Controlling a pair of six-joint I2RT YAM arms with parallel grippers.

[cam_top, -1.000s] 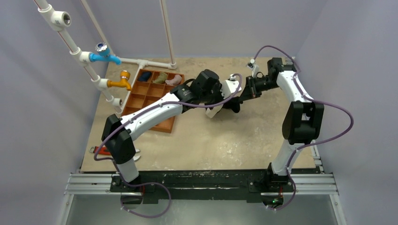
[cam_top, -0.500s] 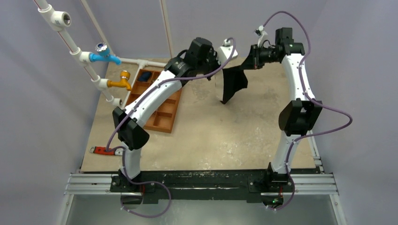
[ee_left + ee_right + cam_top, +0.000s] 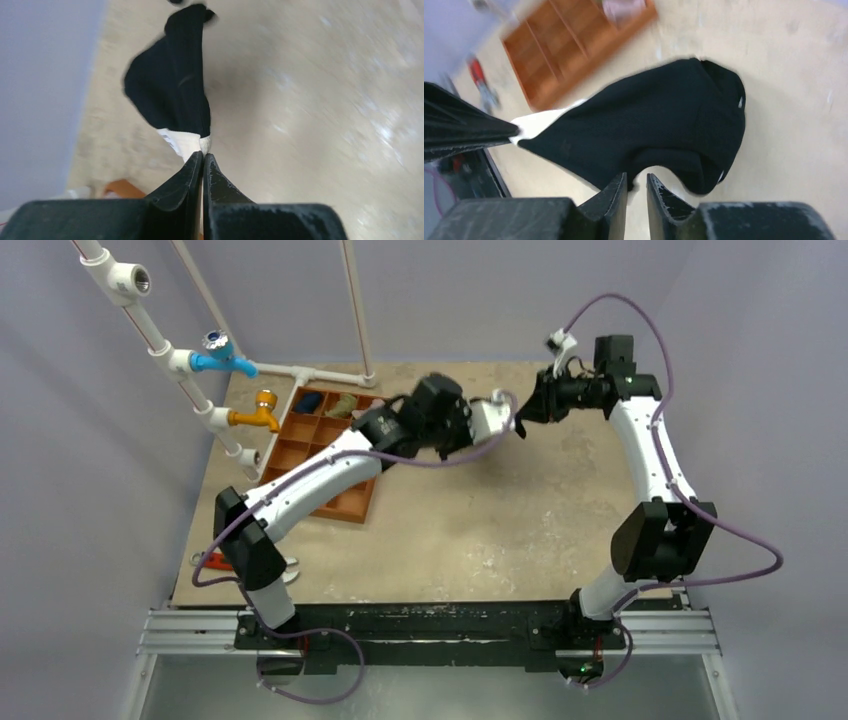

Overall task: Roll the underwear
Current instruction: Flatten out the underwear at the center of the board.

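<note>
Both arms are coming down and in since half a sec ago: then the underwear point(image 3: 167, 85) was dangling from the raised right jaws, now it's stretching out from the left jaws. Left jaws are pressing fully closed on a pale strip at one end of the garment (waistband or label, can't tell). Right jaws are sitting almost closed w/ a fold of black fabric at the tips, but they're opening and not pinching it. Garment is hanging over the far-middle of the counter point(image 3: 450, 530), not lying on it, judging by the shadow beside it in the left wrist cam.

Key relation: long axis is running jaw to jaw, roughly left-right across the counter, w/ only the left arm holding an end. For rolling, I'm thinking it needs laying flat along that axis first. Compartment tray point(image 3: 586, 62) is sitting off to the left, apart from the garment.

From overhead the garment is mostly hiding behind the wrists. Both wrist views are blurring, and the far end is running out of frame at the top of the left wrist cam.
</note>
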